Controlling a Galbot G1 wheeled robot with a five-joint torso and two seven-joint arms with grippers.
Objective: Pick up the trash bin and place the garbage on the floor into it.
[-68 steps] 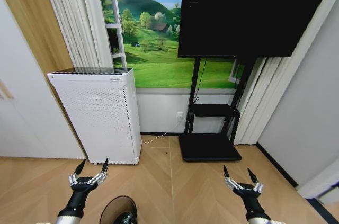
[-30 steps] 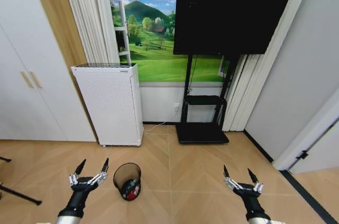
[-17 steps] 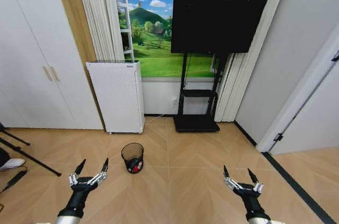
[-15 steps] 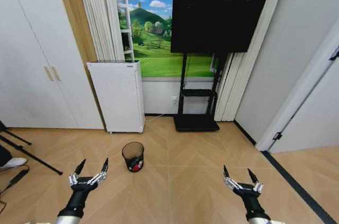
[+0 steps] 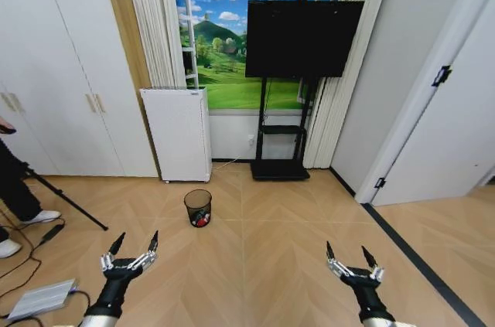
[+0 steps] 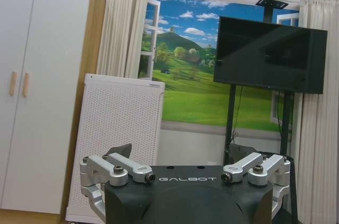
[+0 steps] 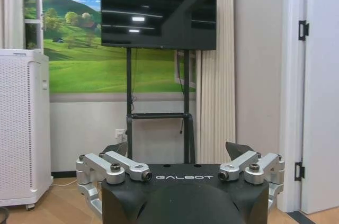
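Both arms are parked low at the front, the left gripper [image 5: 130, 253] and the right gripper [image 5: 352, 259] each with its fingers spread wide and nothing between them. Out ahead, well apart from either arm, stands the small round black wire-mesh trash bin [image 5: 198, 208] on the light tan herringbone parquet floor [image 5: 278, 234], a little in front of the tall white perforated box-shaped appliance [image 5: 179, 134]. Something red and white [image 5: 202, 221] shows low inside the bin, too small to name. That mesh looks light and stiff, springy rather than fragile, so pinching the top rim seems the likeliest hold; the thin wire could slip or tilt if gripped off-centre.
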